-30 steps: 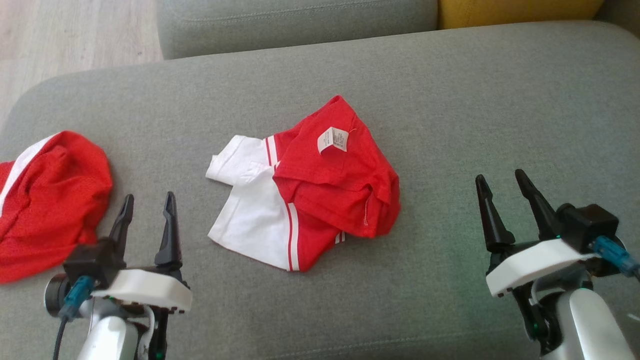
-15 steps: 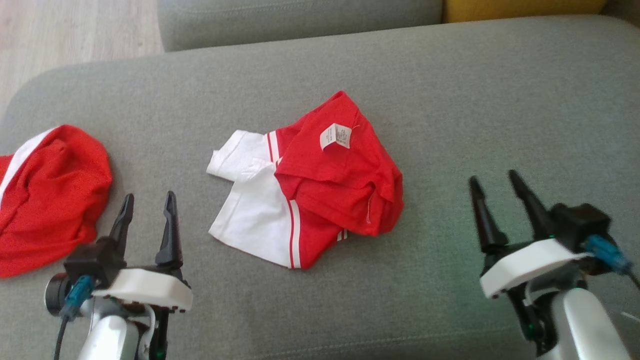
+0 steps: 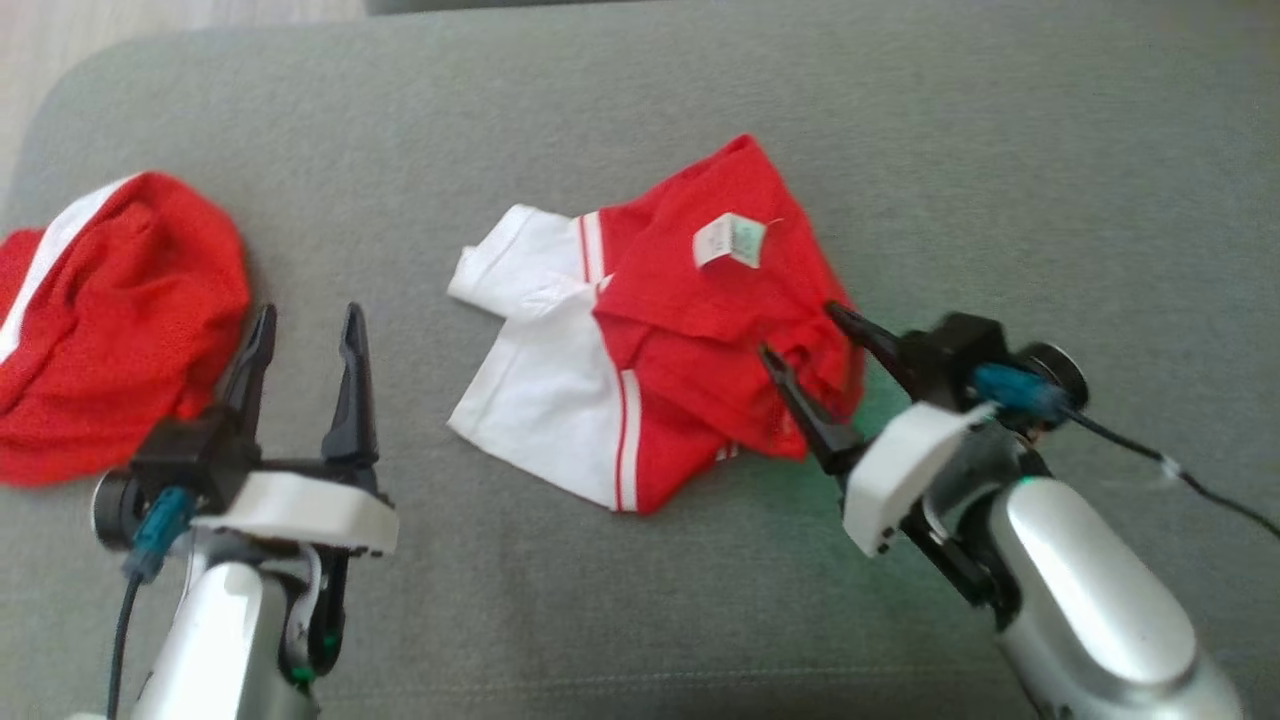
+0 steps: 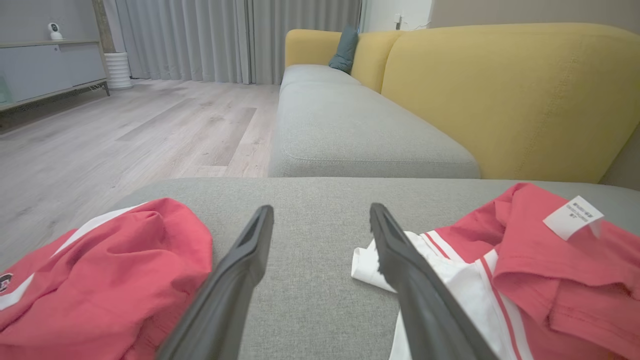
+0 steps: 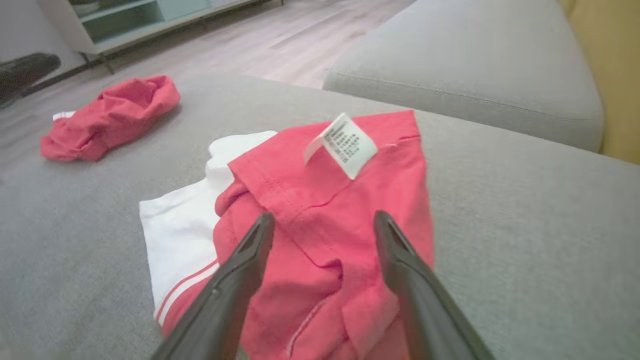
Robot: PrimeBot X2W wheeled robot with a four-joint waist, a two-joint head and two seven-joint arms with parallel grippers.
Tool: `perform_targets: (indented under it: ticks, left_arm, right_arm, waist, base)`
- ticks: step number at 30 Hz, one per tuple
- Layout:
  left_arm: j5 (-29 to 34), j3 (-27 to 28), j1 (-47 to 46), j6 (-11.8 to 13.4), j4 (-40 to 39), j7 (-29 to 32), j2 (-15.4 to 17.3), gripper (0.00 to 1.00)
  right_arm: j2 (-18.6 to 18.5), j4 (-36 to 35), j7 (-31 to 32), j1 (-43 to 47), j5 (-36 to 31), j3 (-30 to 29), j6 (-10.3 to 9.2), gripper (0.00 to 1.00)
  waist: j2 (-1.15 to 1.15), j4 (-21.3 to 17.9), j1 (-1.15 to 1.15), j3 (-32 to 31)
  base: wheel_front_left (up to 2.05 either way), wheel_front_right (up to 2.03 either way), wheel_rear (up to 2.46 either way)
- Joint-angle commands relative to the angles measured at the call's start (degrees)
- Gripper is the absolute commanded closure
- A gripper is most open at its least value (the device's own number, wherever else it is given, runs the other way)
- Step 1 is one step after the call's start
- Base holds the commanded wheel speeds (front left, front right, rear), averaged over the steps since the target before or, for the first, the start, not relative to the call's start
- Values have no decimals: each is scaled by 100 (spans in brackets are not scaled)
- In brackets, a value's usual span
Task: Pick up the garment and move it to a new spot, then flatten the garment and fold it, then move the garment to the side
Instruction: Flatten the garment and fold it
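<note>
In the head view the right gripper (image 3: 798, 330) has swung in since a second ago to the red-and-white shirt (image 3: 690, 350), wide open and empty, just below its care label (image 3: 730, 240). The left gripper (image 3: 308, 315), equally wide and empty, waits well left of the label. Left wrist view: the shirt lies crumpled on the grey cushion (image 4: 310, 280). Right wrist view: a red fold sits between the fingers (unpinched). The pick-up is in hand, and the next move probably calls for lowering and closing.

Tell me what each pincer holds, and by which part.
Nothing is held. The right pincer stands open over the crumpled red edge of the red-and-white garment; the left pincer stands open above the cushion.
</note>
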Motion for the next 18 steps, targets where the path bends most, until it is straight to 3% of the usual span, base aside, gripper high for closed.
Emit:
perform_targets:
  ticks: [1,7,12,13,15,16,18]
  left_arm:
    - [65,168,-259,3,-227,-51,52,0]
    - [120,187,-371,-25,-245,-51,-97,0]
    - [169,230,-385,-56,-284,-51,-188,0]
    - [168,247,-387,-68,-290,-51,-205,0]
    - [200,275,-394,-80,-294,-51,-218,0]
    - [207,291,-396,-91,-299,-51,-226,0]
    - [236,320,-389,-101,-308,-51,-240,0]
  right_arm:
    - [-64,-140,40,-212,12,145,-5,0]
    - [-243,226,240,-691,-31,609,-5,0]
    - [-284,583,347,-903,-184,672,-5,0]
    - [-279,641,340,-928,-219,663,-5,26]
    - [-245,722,300,-961,-265,605,-5,93]
    - [-225,745,258,-968,-285,555,-5,100]
    - [-184,753,119,-969,-303,413,-5,100]
  waist:
    - [0,131,0,117]
    - [0,341,0,222]
    - [0,419,0,240]
    - [0,430,0,242]
    - [0,445,0,247]
    - [0,451,0,246]
    - [0,453,0,241]
  base:
    - [0,0,0]
    - [0,0,0]
    - [0,0,0]
    - [0,0,0]
    - [0,0,0]
    - [0,0,0]
    - [0,0,0]
